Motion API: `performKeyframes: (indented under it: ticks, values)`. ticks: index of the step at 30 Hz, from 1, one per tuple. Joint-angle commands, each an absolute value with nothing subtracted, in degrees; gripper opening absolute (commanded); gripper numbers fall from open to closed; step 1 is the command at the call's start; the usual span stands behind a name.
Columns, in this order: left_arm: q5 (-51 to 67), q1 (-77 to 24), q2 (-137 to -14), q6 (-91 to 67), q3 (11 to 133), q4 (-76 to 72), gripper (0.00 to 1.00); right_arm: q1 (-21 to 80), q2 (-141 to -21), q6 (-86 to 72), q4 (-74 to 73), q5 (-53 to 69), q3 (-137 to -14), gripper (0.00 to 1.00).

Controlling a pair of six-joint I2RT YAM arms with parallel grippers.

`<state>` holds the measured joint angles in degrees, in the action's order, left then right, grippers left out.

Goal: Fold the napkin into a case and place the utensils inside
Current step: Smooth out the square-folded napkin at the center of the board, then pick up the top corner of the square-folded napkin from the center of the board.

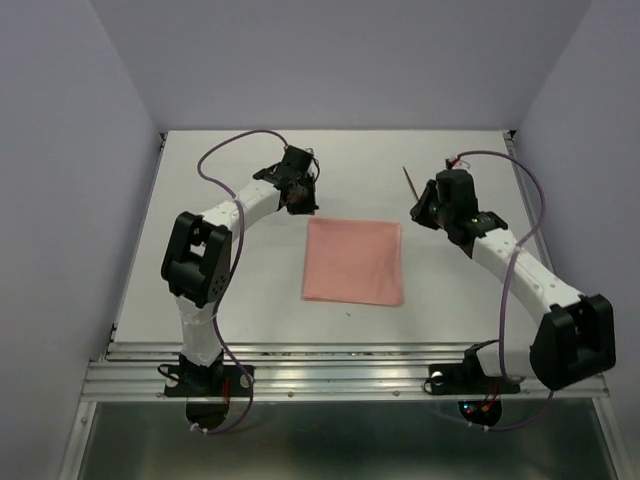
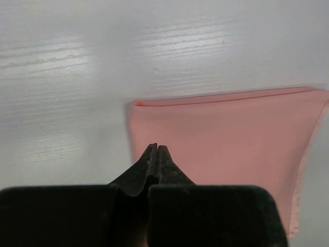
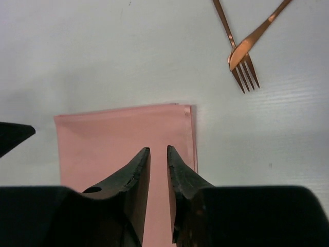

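One folded salmon-pink cloth napkin lies flat in the middle of the white table. At its far corners I have two black claws: the left gripper pinched closed and empty, the right gripper narrowly parted and empty. Beyond, toward the table's far right corner, two thin copper utensils lie crossed.

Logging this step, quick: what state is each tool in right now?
Left tool: closed, nothing held.
Right tool: slightly open, nothing held.
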<state>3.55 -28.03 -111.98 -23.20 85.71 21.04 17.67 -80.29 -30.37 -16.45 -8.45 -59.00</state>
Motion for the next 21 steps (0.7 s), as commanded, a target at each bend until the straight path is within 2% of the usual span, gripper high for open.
performKeyframes:
  ticks: [1,9,15,21]
  values:
    - [3.69,-28.13,-103.99,-23.81,83.16,21.01,0.00,19.94,-70.42,-36.18,-24.24,-6.78,-48.56,0.29]
    - [1.85,-27.95,-98.62,-24.79,74.37,21.88,0.00,27.94,-55.91,-51.14,-29.70,-4.40,-34.37,0.35]
    - [2.19,-27.95,-93.00,-26.19,59.88,21.53,0.00,32.51,-55.11,-55.01,-31.90,-4.22,-32.96,0.37]
    - [4.48,-29.61,-88.60,-28.74,52.13,20.39,0.00,34.10,-58.18,-57.04,-30.24,-3.43,-31.82,0.37]
